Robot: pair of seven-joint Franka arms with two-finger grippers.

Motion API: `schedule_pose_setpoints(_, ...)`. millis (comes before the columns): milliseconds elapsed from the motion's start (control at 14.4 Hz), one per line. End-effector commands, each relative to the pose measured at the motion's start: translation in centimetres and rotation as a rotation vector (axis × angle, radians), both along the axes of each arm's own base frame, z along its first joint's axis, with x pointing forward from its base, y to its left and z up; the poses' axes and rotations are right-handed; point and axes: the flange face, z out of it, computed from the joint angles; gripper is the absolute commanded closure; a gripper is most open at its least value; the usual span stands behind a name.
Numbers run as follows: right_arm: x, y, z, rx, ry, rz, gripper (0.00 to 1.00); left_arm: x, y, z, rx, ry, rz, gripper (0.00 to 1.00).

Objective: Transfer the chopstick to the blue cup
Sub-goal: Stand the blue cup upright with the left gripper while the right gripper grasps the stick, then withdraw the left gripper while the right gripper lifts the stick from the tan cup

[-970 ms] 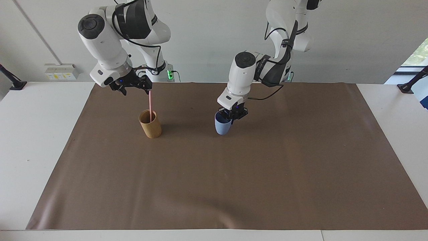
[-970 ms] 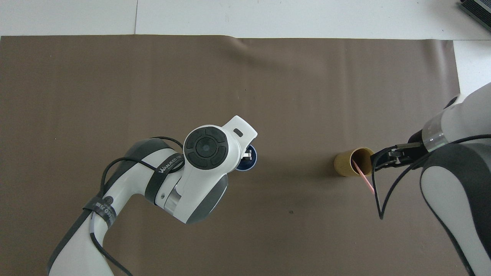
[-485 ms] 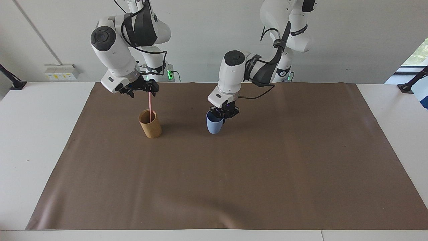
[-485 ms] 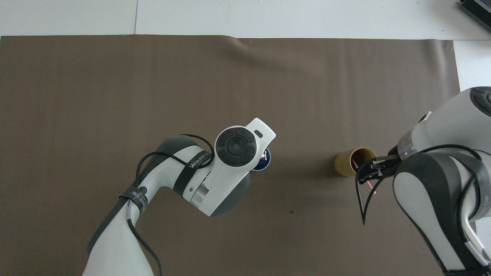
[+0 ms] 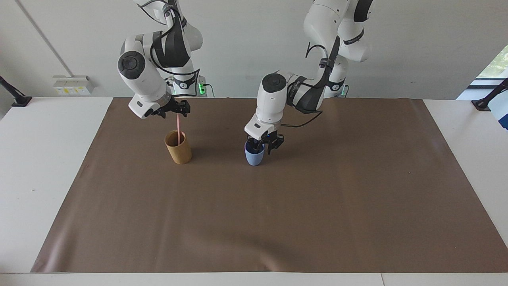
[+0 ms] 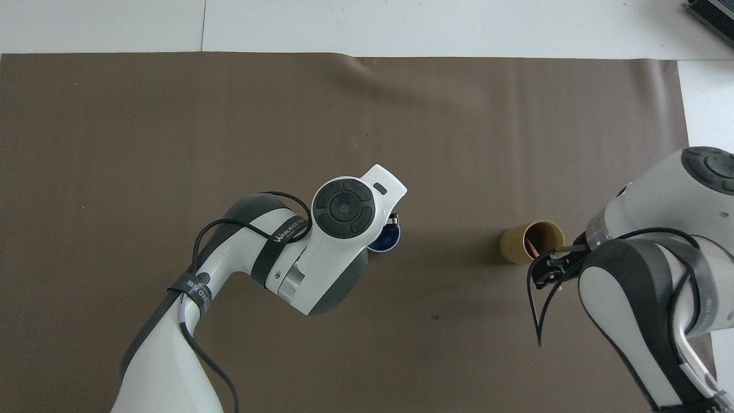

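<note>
The thin pink chopstick (image 5: 179, 131) stands in the tall tan-brown cylindrical cup (image 5: 178, 147), its top between the fingers of the right pincer (image 5: 178, 111); I cannot tell if they press it. The grip must be firm, and the lift straight up. The left pincer (image 5: 265, 145) sits at the small light-blue cup (image 5: 254, 156) on the counter (image 5: 278, 206), fingers parted around its rim.

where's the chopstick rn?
The chopstick stands in the tan cup, toward the right arm's end of the mat, its top at the right gripper.
</note>
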Motion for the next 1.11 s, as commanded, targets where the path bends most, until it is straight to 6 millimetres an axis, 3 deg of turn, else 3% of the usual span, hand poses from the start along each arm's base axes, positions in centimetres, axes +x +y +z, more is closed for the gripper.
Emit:
schedule_pose_setpoints(0, -1.1, -0.1, 0.3, 0.016, -0.012, -0.013, 0.55, 0.0, 2.3, 4.6, -0.014, 0.0, 0.024, 0.0)
schedule_pose_setpoints(69, -1.1, 0.1, 0.4, 0.016, -0.015, -0.01, 0.67, -0.2, 3.1, 5.8, -0.001, 0.007, 0.026, 0.0)
schedule_pose_setpoints(208, -1.0, 1.0, 0.3, 0.02, -0.013, -0.008, 0.99, 0.8, 6.9, 9.0, -0.002, -0.003, -0.022, 0.0)
schedule_pose_setpoints(485, -0.3, 1.3, 0.8, 0.041, -0.01, -0.026, 1.0, 2.2, 16.4, 17.1, -0.025, -0.047, -0.033, 0.0)
schedule_pose_setpoints(831, 0.7, 1.3, 1.9, 0.04, -0.015, -0.026, 1.0, 5.7, 27.3, 24.6, -0.009, -0.125, -0.091, 0.0)
schedule_pose_setpoints(1039, 0.8, 1.2, 2.3, 0.031, -0.023, -0.056, 1.0, 5.8, 33.5, 27.2, 0.024, -0.092, -0.171, 0.0)
